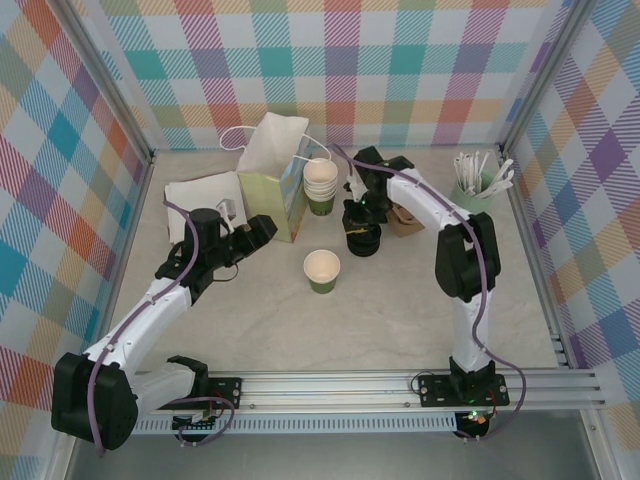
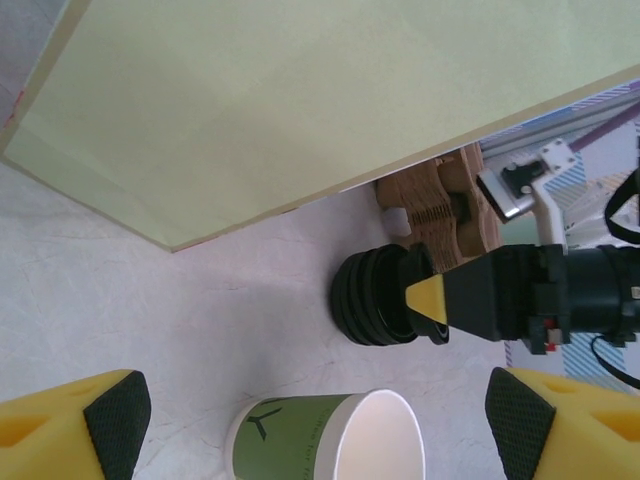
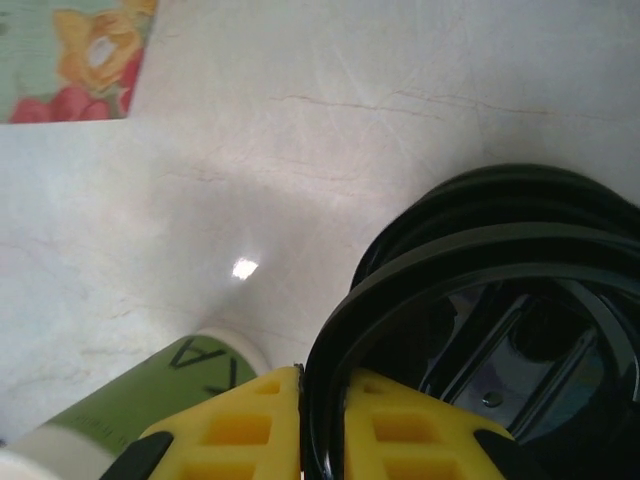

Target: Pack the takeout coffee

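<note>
One small paper cup (image 1: 322,270) makes up the coffee's body. It has a dark green wall, a cream rim and a pale inside, and the left wrist view shows a dark printed mark on the wall. Its partner is a round black lid (image 3: 480,290) of glossy plastic with a raised ring at the edge. This lid is the topmost of a short stack of lids (image 1: 362,240).

Taking the paper bag (image 1: 275,170) as the landmark, the cup stands on the table (image 1: 400,320) on the arms' side of the bag, off its right corner and apart from it. The stack of lids stands off the bag's right side, between the bag and a brown cardboard carrier (image 1: 405,218). It is farther from the arms than the cup.

The right gripper (image 3: 322,425) is clenched on the black lid, with its yellow fingers (image 3: 250,430) pressed to either face of the rim on the side turned toward the cup. Whether the lid has left the stack I cannot tell. The left gripper (image 2: 318,415) is released, its pads (image 2: 115,415) spread wide with nothing between them. It hangs near the bag's wall that faces the arms, with the cup just ahead of it and untouched.

The cup stands upright, its long axis vertical and its mouth facing up. The stacked lids lie flat. The tilt of the gripped lid cannot be made out.
</note>
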Motion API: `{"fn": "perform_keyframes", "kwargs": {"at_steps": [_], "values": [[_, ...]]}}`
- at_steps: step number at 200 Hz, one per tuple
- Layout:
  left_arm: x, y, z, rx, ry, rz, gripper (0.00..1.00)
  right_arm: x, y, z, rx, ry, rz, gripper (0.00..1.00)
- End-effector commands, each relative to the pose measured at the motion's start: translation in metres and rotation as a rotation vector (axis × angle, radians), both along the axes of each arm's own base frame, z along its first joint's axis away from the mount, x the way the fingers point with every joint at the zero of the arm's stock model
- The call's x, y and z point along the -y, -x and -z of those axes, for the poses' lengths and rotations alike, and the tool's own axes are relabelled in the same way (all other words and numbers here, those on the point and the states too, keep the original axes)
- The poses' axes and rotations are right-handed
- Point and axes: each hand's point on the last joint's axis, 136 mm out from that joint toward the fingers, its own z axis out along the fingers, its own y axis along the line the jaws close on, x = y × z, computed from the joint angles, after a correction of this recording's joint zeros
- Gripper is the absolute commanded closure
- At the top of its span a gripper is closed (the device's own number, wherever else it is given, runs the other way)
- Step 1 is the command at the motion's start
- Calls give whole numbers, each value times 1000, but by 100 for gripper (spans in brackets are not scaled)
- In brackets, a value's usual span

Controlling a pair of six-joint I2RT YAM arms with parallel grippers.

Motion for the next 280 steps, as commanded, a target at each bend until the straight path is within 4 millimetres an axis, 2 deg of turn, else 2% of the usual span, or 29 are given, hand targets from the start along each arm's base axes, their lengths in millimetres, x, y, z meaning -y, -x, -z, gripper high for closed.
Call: {"fn": "perform_keyframes", "kwargs": {"at_steps": [1,29,72,107,142,180,229,280], "values": [[12,-3,-36,81,71,34,11,-6,7,-31,50,-88,-14,86],[20,-4,-50,87,152,46,8,-9,11,-54,105,-194,-13,87],[32,-9,-79,77,306,56,5,-16,22,-105,253,-419,-50,88],[42,-11,-99,60,390,69,4,-16,31,-128,354,-519,-89,88],[63,-13,-104,-25,501,93,3,-21,42,-152,471,-635,-143,88],[89,-18,-97,-188,631,109,5,-28,54,-179,553,-781,-201,89],[128,-20,-101,-267,696,182,11,-36,66,-200,587,-880,-260,89],[154,-23,-101,-300,740,216,13,-40,68,-199,579,-901,-267,89]]}}
